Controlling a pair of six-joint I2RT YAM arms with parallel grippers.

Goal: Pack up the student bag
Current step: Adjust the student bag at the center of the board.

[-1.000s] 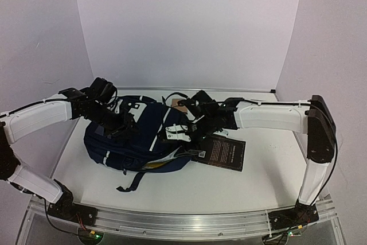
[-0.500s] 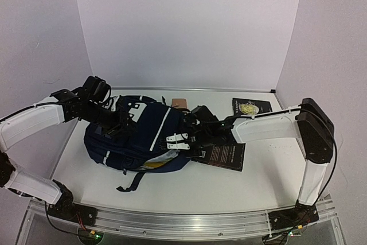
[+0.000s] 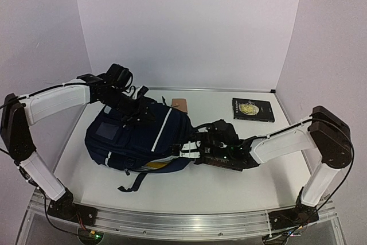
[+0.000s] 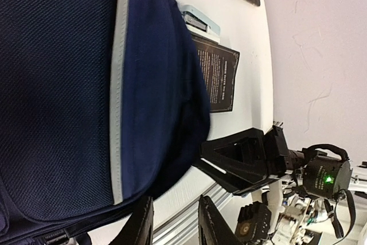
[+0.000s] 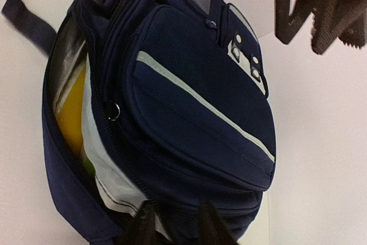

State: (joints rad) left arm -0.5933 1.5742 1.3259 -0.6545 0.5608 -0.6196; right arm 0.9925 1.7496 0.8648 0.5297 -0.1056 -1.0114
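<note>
The student bag (image 3: 135, 142) is lying on the table's (image 3: 229, 190) left half, its mouth gaping toward the right gripper (image 5: 176, 207), which is straddling the rim, probably to hold it open, though I cannot tell whether it is pinching, while the left gripper (image 4: 174, 206), slightly parted and empty, is hovering over the middle of its upper face, likely to steady it.

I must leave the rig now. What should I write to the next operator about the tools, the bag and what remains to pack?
Left tool: jaws apart, nothing between them, above the middle of the student bag.
Right tool: at the bag's open side; grip unclear.
The bag lies on the table, main pocket open, a yellow item inside.
Not packed: black book beside the opening, second black book and small tan item at the far edge.
Probably left: pack these, then close the bag.
</note>
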